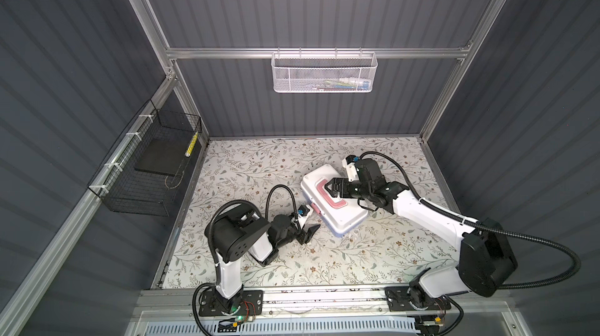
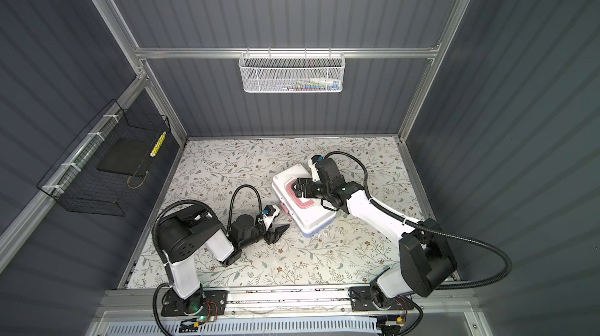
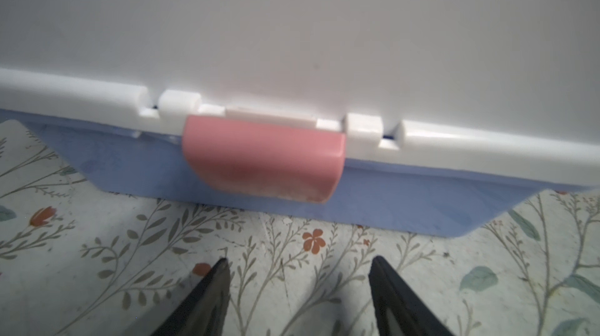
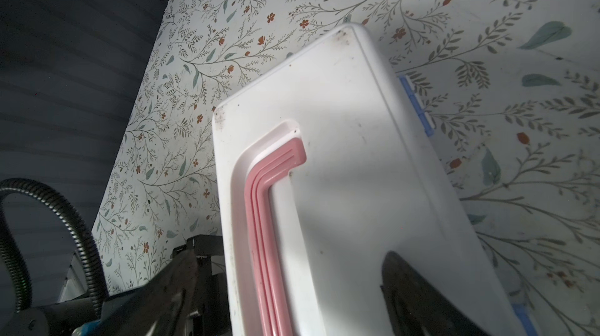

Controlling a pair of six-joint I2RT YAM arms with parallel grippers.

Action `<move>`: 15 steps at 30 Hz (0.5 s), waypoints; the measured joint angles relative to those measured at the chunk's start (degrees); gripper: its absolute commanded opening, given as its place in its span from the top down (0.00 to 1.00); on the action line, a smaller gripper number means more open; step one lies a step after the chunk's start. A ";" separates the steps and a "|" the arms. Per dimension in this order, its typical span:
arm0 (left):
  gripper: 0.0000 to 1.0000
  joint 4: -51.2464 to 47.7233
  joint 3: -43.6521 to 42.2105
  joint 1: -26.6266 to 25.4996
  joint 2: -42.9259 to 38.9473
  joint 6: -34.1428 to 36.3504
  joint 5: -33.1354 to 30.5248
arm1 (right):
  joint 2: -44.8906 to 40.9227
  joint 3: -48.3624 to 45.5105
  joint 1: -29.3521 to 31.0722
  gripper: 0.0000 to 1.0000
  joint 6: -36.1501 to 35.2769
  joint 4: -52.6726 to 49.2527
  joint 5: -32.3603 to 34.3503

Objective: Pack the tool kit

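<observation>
The tool kit [image 1: 339, 219] [image 2: 310, 219] lies closed and at an angle on the floral table, white lid up over a light blue base [image 3: 389, 208]. A pink handle [image 1: 338, 207] [image 4: 259, 195] lies flat in the lid's recess. My right gripper [image 1: 329, 188] [image 2: 295, 188] [image 4: 290, 255] stands open above the lid, the handle between its fingers, one finger out past the lid's edge. The pink latch [image 3: 263, 159] [image 1: 314, 209] is folded down over the base. My left gripper [image 1: 313, 222] [image 2: 281, 220] [image 3: 298, 259] is open low over the table, just short of the latch, holding nothing.
A white mesh basket [image 1: 324, 73] with several small items hangs on the back wall. A black wire basket [image 1: 146, 172] on the left wall holds a dark slab and a yellow-and-white stick [image 1: 191, 144]. Blue hinges [image 4: 417, 107] line the kit's far side.
</observation>
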 measured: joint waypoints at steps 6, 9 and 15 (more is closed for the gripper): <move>0.36 4.22 1.27 0.70 2.10 -0.33 1.75 | 0.37 0.39 -0.24 0.10 -0.13 -0.26 -0.37; 0.36 5.16 1.75 0.74 2.12 -0.20 1.68 | 0.37 0.39 -0.28 0.10 -0.13 -0.28 -0.42; 0.37 6.19 3.91 0.79 3.28 0.15 1.75 | 0.37 0.39 -0.63 0.10 -0.15 -0.35 -0.83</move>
